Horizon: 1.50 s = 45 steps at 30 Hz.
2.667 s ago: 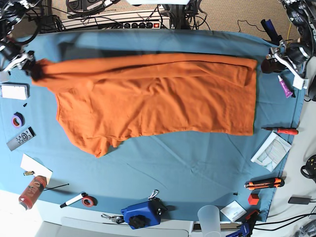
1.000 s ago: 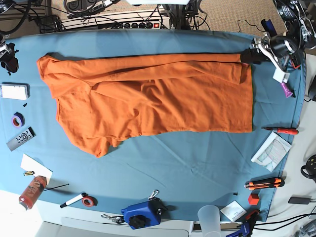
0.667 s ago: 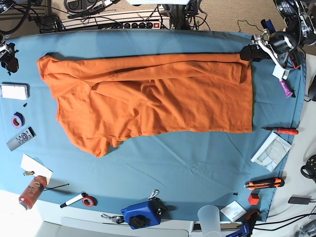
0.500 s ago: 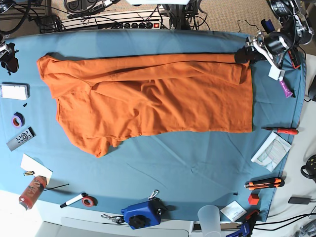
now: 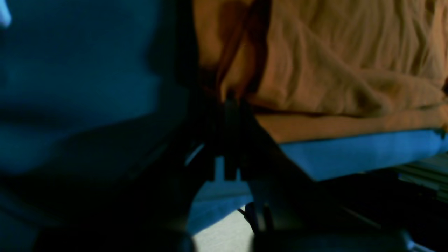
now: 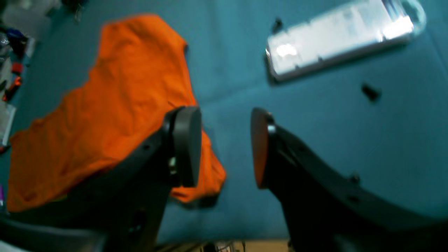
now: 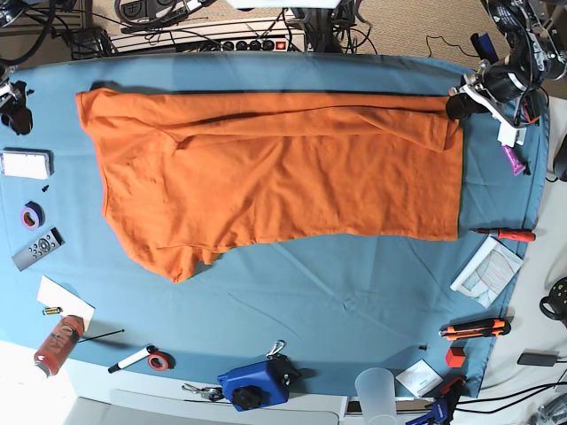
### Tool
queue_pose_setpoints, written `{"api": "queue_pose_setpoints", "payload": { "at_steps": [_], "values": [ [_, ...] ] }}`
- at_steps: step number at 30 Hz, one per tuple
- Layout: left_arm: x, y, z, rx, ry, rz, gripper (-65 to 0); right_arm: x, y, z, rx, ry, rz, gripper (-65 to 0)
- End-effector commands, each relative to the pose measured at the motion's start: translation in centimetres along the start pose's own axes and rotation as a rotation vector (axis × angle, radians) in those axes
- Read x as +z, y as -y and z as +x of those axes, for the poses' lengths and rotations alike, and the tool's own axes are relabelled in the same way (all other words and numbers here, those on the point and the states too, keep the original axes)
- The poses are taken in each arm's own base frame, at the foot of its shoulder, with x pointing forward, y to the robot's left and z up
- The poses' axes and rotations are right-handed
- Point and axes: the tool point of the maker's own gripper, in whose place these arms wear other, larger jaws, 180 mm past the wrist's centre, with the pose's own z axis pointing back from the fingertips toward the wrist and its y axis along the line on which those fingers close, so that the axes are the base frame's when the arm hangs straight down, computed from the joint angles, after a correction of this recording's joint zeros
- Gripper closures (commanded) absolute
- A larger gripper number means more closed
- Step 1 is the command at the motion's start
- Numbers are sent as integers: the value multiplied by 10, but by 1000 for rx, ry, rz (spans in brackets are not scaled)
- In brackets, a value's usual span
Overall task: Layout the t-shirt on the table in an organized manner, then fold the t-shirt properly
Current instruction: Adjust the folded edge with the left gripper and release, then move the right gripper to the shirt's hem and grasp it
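The orange t-shirt (image 7: 275, 168) lies spread lengthwise across the far half of the blue-cloth table (image 7: 337, 292), its far edge pulled nearly straight. My left gripper (image 7: 457, 104) is at the shirt's far right corner. In the left wrist view it (image 5: 231, 99) is shut on a pinch of the orange fabric (image 5: 332, 70). My right gripper (image 7: 16, 104) hovers off the shirt's far left corner. The right wrist view shows this gripper (image 6: 224, 143) open with nothing between its fingers, the t-shirt's corner (image 6: 115, 105) just to their left.
A white box (image 7: 25, 164), a tape roll (image 7: 32, 214), a remote (image 7: 37, 249) and an orange-red bottle (image 7: 58, 343) line the left edge. A blue device (image 7: 257, 382) and a cup (image 7: 375, 394) sit at the front. A screwdriver (image 7: 505, 235) and a cutter (image 7: 476, 329) lie at the right.
My left gripper has closed on the shirt's far right corner and drawn it right and back. The far edge is now taut and the shirt has shifted. The right gripper has risen and opened wider.
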Motion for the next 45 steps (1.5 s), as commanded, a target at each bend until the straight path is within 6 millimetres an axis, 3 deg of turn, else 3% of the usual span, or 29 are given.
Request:
{"api": "queue_pose_setpoints", "payload": {
  "at_steps": [1,6,10,12,15,18,24,28,35,40,45],
  "values": [
    [14,-26,0,-38,-38,105,0,4,-4,23,37,57,12,-241],
    [15,-11,6,-99,-22,13,0,-1,-9,34,40,94,30,-241],
    [16,-8,4,-122,-28,-4,-259,-2,-10,36,41,101,33,-241],
    [17,-11,4,-107,-39,7,-319,-2,-10,36,41,101,33,-241],
    [22,-16,2,-100,-76,32,-320,-2,-9,38,48,99,29,-241],
    [28,-16,10,-128,-61,48,-320,-2,-7,53,83,110,6,-241],
    [55,-17,44,-175,78,108,-320,-16,-13,88,166,128,-12,-241],
    [60,-7,71,-231,184,100,-320,-55,-22,99,268,70,-55,-241],
    [37,16,113,-362,232,122,-320,-154,-55,111,366,-1,-38,-240],
    [31,26,131,-386,261,132,-320,-216,-89,96,367,-153,70,-240],
    [31,26,132,-387,266,131,-320,-247,-132,84,445,-220,148,-240]
  ]
}}
